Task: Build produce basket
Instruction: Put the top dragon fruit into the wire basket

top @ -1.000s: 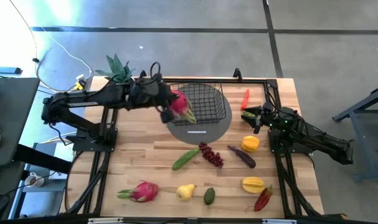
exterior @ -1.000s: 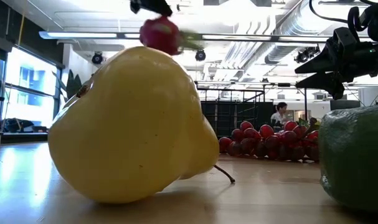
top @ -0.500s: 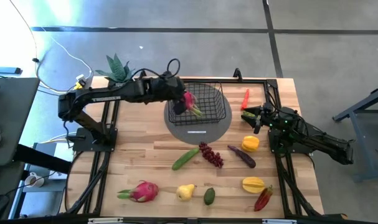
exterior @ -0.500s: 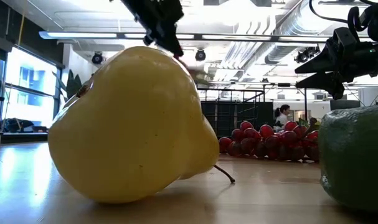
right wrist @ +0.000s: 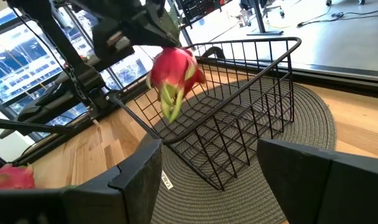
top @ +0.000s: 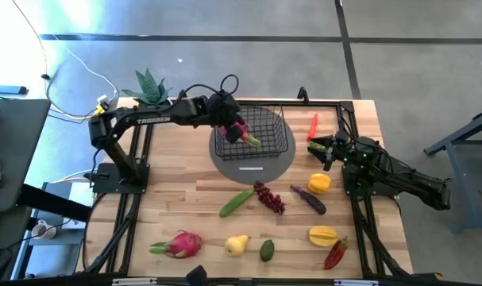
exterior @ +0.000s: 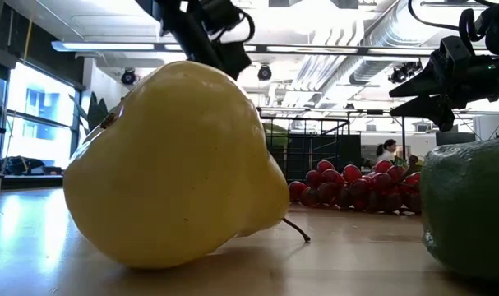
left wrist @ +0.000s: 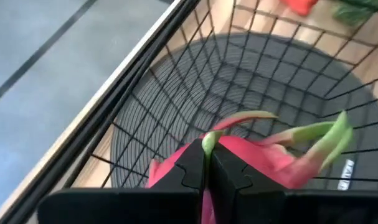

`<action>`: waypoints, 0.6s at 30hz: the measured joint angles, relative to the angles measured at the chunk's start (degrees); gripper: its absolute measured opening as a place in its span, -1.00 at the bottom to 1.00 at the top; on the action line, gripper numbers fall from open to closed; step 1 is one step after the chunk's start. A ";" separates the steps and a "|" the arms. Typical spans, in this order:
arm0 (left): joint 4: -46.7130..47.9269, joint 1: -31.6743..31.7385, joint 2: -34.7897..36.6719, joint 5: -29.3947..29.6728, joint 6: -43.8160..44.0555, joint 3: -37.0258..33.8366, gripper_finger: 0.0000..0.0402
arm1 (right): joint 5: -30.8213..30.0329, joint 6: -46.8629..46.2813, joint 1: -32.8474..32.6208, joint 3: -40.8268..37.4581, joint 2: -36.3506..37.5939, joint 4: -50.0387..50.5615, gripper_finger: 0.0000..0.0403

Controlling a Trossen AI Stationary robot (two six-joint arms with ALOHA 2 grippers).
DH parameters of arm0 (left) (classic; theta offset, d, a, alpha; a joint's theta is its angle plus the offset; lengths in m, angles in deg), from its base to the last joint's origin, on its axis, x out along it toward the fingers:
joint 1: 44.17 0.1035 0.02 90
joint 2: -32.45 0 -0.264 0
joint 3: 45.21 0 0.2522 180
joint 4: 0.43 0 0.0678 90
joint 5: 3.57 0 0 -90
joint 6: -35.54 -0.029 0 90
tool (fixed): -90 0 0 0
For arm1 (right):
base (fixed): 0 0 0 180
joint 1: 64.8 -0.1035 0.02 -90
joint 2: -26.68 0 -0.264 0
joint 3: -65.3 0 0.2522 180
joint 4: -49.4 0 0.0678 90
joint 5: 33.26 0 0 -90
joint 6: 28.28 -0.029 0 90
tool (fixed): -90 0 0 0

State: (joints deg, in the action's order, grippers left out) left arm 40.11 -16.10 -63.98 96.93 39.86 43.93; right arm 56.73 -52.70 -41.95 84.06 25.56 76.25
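Observation:
My left gripper (top: 234, 128) is shut on a pink dragon fruit (top: 242, 135) with green scales, over the left part of the black wire basket (top: 264, 119). The basket stands on a round grey mat (top: 256, 165). In the right wrist view the fruit (right wrist: 173, 71) hangs about level with the basket's rim (right wrist: 238, 93). My right gripper (top: 323, 152) is open and empty to the right of the mat; its fingers also show in its own wrist view (right wrist: 207, 165). My left gripper pinches a green scale (left wrist: 207, 143) on the dragon fruit's upper side between its two fingers. The fingers come from above, slanting from the table's left. The fruit's pink body (left wrist: 263, 165) hangs below the fingers, clear of the basket's floor.
On the table lie a second dragon fruit (top: 181, 244), a pear (top: 237, 245), an avocado (top: 267, 250), a cucumber (top: 237, 202), purple grapes (top: 269, 197), a starfruit (top: 322, 235) and two red chillies (top: 336, 253) (top: 314, 125). A potted plant (top: 149, 86) stands at the far left.
My left gripper has carried the dragon fruit toward the table's right edge, from beside the basket's left rim to over the basket, and down; in the low view the fruit has dropped out of sight behind the pear. It stays shut on the fruit.

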 joint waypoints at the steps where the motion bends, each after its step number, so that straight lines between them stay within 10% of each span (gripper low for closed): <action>1: 0.11 0.16 -0.29 -0.45 0.01 0.00 -1.00 | 0.00 0.00 -0.01 0.00 0.01 0.00 0.21; 18: 0.45 1.64 -4.59 -6.90 3.23 0.00 -0.95 | 0.00 0.00 0.00 -0.02 0.00 0.02 0.21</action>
State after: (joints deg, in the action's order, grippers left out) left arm 40.56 -14.46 -68.56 90.03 43.10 43.93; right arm 56.73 -52.70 -41.95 84.04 25.55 76.26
